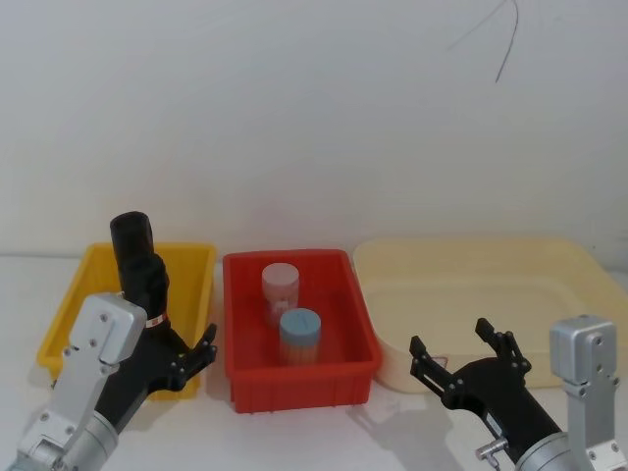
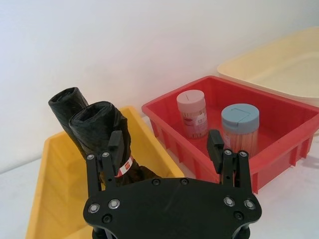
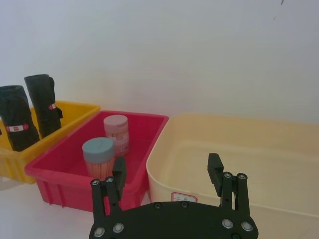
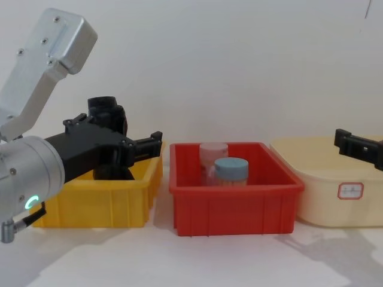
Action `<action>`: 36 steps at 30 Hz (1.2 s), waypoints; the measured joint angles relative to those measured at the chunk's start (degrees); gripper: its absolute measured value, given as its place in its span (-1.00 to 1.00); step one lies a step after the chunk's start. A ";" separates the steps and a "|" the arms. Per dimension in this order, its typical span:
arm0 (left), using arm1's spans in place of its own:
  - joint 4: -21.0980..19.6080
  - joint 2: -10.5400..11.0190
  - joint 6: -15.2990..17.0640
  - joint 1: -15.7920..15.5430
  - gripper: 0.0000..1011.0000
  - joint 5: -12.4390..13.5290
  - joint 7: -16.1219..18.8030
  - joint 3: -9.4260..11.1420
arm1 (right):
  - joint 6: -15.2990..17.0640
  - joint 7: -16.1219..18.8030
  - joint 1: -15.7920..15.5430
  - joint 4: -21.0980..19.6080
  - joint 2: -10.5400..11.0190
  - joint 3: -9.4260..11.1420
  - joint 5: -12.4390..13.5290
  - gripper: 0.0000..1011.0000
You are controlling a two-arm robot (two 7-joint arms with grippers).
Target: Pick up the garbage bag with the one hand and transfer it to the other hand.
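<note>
The left gripper point(image 2: 165, 135), on a silver arm point(image 4: 27, 173) with a green ring, reaches over the near corner of the yellow bin point(image 1: 83, 285). Its jaws are wide open and hold nothing. One finger point(image 2: 115, 144) lies against the side of the bag point(image 2: 97, 124); whether it touches cannot be told.

The right gripper point(image 3: 167, 162) hangs before the cream tray point(image 3: 279, 149), jaws also spread wide and empty.

The cream tray stands on the right, the red bin point(image 1: 245, 378) in the middle, and the yellow bin on the left, all in one row.

The bag stands upright in the yellow bin. A second roll point(image 2: 67, 102) stands just behind it, apart from the gripper.

A pink-lidded jar point(image 1: 280, 289) and a blue-lidded jar point(image 1: 299, 334) stand close together in the red bin.

The bag's band point(image 2: 127, 167) is red and white, its print too small to read. A red-framed white sticker point(image 4: 350, 190) on the tray's front wall is likewise unreadable.
</note>
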 joint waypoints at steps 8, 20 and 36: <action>0.00 0.00 0.00 0.00 0.98 0.00 0.00 0.00 | 0.00 0.00 0.00 0.00 0.00 0.00 0.00 0.98; 0.00 0.00 0.00 0.00 0.98 0.00 0.00 0.00 | 0.00 0.00 0.00 0.00 0.00 0.00 0.00 0.98; -3.20 0.08 0.50 3.14 0.98 0.55 3.02 -2.12 | 0.00 0.00 0.00 0.00 0.00 0.00 0.00 0.98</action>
